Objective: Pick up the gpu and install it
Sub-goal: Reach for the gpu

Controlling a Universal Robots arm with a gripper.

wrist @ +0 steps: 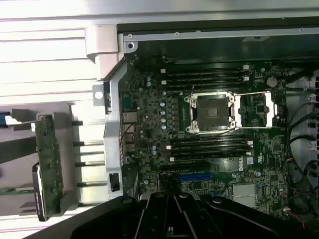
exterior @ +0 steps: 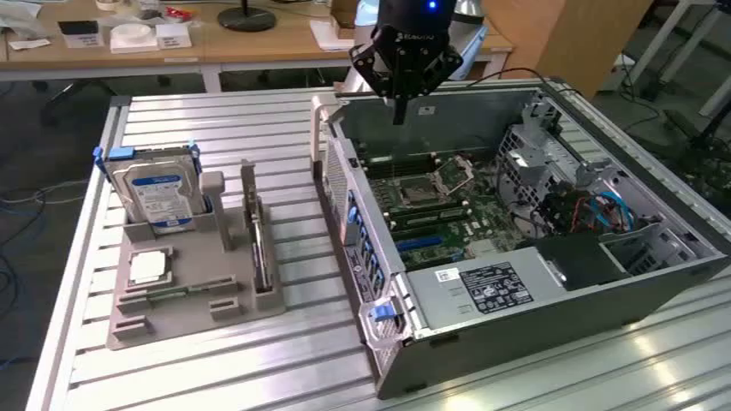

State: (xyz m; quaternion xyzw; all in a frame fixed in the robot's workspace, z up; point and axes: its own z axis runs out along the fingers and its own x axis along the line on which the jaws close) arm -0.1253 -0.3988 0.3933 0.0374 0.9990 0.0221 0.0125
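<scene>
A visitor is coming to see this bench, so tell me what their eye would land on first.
The open case lying on its side at the exterior view's right, its motherboard bared with an empty socket. Next, the black hand, shut and empty, hanging above the motherboard. At the exterior view's left, the gpu stands on edge in a grey tray beside a blue-labelled drive.
</scene>
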